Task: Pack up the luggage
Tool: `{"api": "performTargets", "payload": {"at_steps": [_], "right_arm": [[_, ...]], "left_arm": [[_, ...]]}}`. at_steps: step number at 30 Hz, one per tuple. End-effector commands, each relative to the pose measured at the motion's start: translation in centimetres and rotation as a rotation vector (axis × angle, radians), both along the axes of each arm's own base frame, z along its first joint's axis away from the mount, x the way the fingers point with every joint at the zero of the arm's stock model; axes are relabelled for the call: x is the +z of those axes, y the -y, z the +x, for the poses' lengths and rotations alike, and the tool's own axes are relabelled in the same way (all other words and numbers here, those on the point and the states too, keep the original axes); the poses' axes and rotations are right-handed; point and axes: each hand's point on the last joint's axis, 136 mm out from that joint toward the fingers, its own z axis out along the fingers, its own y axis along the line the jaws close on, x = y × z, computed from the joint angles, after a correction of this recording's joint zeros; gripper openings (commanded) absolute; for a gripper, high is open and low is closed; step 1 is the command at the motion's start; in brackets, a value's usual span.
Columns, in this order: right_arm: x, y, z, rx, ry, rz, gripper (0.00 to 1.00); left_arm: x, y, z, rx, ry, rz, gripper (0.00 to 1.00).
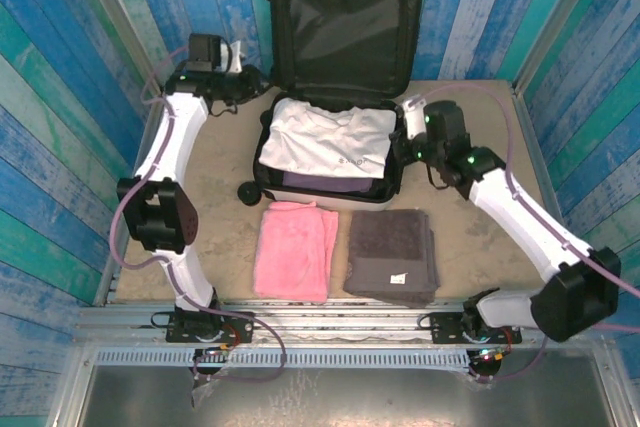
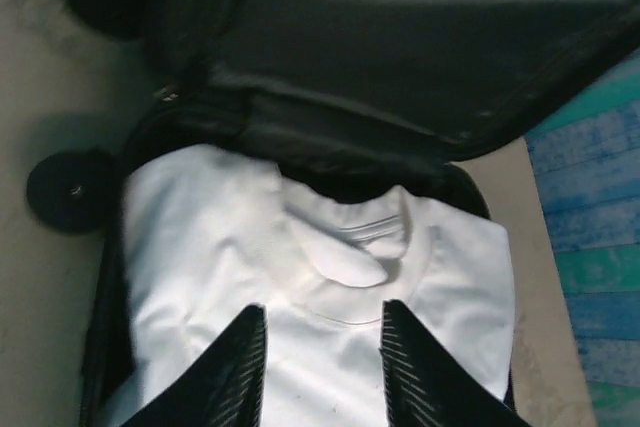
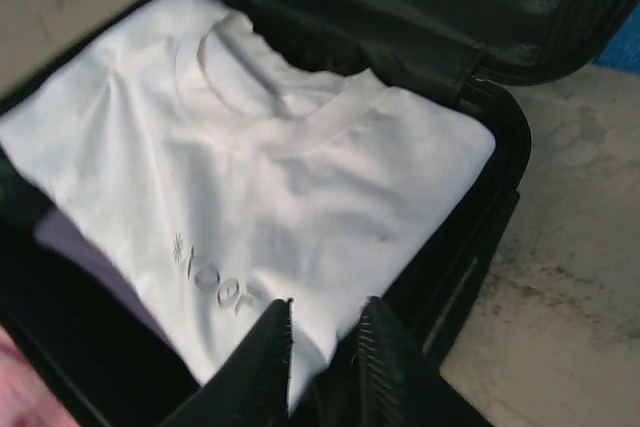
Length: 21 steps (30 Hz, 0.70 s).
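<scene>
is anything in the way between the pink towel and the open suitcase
Nothing visible lies between the pink towel and the luggage, whose lid stands up. Inside, a white t-shirt already lies on top, and the left gripper hangs by the luggage's back left corner and the right gripper by the shirt's right edge, so they may need to move aside first.

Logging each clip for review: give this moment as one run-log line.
luggage open | white T-shirt inside | pink towel, grey towel on table | left gripper partly open by luggage's back left corner | right gripper at shirt edge, grip unclear
</scene>
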Motion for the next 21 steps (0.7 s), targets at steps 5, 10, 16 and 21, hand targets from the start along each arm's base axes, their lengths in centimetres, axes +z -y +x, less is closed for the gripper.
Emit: {"api": "performTargets", "payload": {"at_steps": [5, 10, 16, 21], "right_arm": [[-5.6, -6.1, -1.0, 0.16, -0.336, 0.179, 0.07], [-11.8, -5.7, -1.7, 0.085, -0.434, 0.089, 0.06], [-20.5, -2.8, -2.1, 0.022, -0.535, -0.119, 0.08], [-22.2, -1.7, -1.4, 0.003, -0.531, -0.22, 0.12]], "left_arm": [[-5.6, 1.7, -1.2, 0.053, -0.159, 0.032, 0.03], [-13.4, 0.4, -2.6, 0.099, -0.293, 0.118, 0.0], [-21.4, 0.9, -5.7, 0.052, -0.438, 0.226, 0.0], [-25.8, -0.2, -7.6, 0.061, -0.526, 0.292, 0.0]]}}
